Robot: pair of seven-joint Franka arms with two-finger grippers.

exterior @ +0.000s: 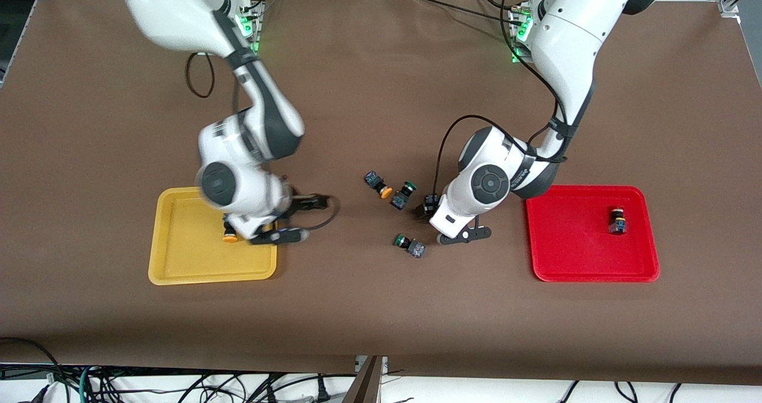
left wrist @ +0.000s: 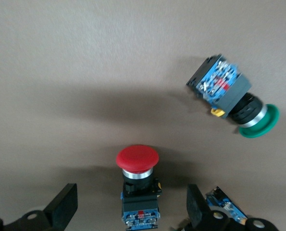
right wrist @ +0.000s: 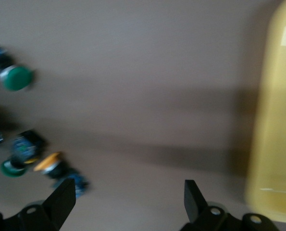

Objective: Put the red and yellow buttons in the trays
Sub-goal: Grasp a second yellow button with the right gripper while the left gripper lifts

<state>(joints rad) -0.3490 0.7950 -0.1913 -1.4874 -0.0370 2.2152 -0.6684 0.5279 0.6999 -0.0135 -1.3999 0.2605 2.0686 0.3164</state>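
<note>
Hovering low over the bench near its middle, the left pincer (left wrist: 128, 211) stands wide open with a red button (left wrist: 139, 185) between its fingers (left wrist: 63, 207), touched by neither; the button lies on its side, its red cap pointing away from the wrist. In the front view this pincer (exterior: 430, 208) is mostly hidden under the left wrist, and only the button's dark body shows there. Just beside it lies a green button (left wrist: 234, 98), tilted on its side, and a second green button (exterior: 409, 245) lies nearer the front camera. A yellow button (exterior: 377, 184) lies on the bench a little toward the right arm's end, next to the first green one (exterior: 403, 195).

The right pincer (right wrist: 128, 204) is also open wide and holds nothing. In the front view it (exterior: 300, 218) sits over the bench beside the yellow tray (exterior: 178, 272), at the tray's edge toward the bench's middle. Another yellow button (exterior: 230, 234) rests in that tray, close under the right wrist.

At the left arm's end of the bench lies the red tray (exterior: 565, 260), with a second red button (exterior: 617, 219) on its side inside it, well apart from the left pincer.
</note>
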